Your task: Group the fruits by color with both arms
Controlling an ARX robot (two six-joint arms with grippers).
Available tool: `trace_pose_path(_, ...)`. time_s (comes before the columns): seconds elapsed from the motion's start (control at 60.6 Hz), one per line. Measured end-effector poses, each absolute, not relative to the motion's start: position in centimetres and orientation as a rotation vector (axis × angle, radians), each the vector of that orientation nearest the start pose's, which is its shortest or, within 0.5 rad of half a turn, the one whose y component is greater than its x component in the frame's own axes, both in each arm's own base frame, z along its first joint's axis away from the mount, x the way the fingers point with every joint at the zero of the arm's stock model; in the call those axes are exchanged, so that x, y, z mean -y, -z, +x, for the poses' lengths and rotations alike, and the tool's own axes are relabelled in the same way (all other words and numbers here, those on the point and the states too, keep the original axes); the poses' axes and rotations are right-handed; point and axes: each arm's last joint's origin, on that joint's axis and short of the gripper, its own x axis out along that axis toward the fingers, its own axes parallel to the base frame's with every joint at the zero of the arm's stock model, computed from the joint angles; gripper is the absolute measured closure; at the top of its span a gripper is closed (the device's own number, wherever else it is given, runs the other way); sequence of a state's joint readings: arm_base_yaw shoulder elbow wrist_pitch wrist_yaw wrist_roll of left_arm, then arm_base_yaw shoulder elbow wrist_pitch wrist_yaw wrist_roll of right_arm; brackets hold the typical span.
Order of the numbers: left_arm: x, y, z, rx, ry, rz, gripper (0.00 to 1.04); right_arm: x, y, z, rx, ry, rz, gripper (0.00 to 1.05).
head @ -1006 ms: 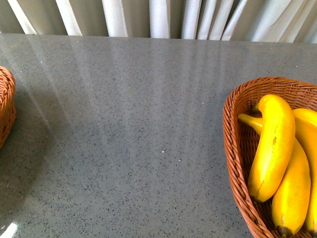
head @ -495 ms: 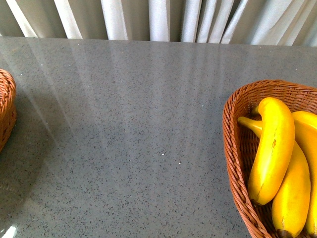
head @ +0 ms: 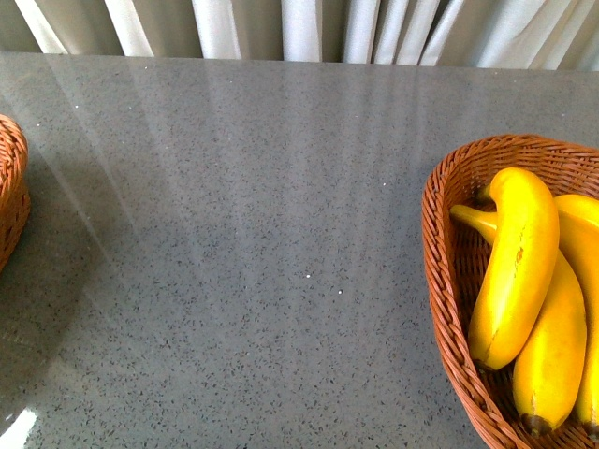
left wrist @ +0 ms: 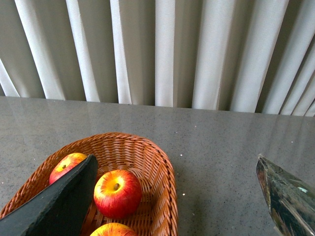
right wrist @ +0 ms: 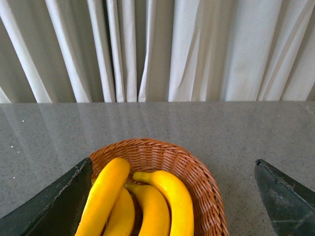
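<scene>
At the bottom of the left wrist view, the left gripper (left wrist: 179, 196) is being shown with its two dark fingers (left wrist: 59, 204) spread wide apart and nothing being held between them. Just beyond them, a woven basket (left wrist: 165, 172) is being seen in the lower left of the frame, and three red apples (left wrist: 117, 192) with yellow patches are lying inside it, close to each other.

At the bottom of the right wrist view, the right gripper (right wrist: 172, 201) is also being held released, with its fingers (right wrist: 54, 206) standing at the two lower corners. Between them a second woven basket (right wrist: 204, 182) is being shown, and yellow bananas (right wrist: 165, 199) are lying in it side by side.

In the front view, the banana basket (head: 440, 271) is being seen at the lower right edge, with the bananas (head: 510, 271) inside, and only a part of the other basket (head: 11, 201) is being seen at the left edge. The grey speckled table (head: 243, 262) is stretching between them. Farthest away, pale curtains (head: 309, 23) are hanging behind the table.
</scene>
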State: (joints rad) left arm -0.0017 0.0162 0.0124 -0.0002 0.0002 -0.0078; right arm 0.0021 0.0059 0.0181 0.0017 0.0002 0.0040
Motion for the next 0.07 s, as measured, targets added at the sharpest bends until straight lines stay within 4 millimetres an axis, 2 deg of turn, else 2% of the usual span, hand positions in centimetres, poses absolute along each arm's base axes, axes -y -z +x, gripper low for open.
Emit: trace_pose_path(0.066,0.02,-16.64,9.80,-0.004,0.002,-0.008,0.09,-0.02,-16.94,9.69,0.014,-0.002,0.004,0.09)
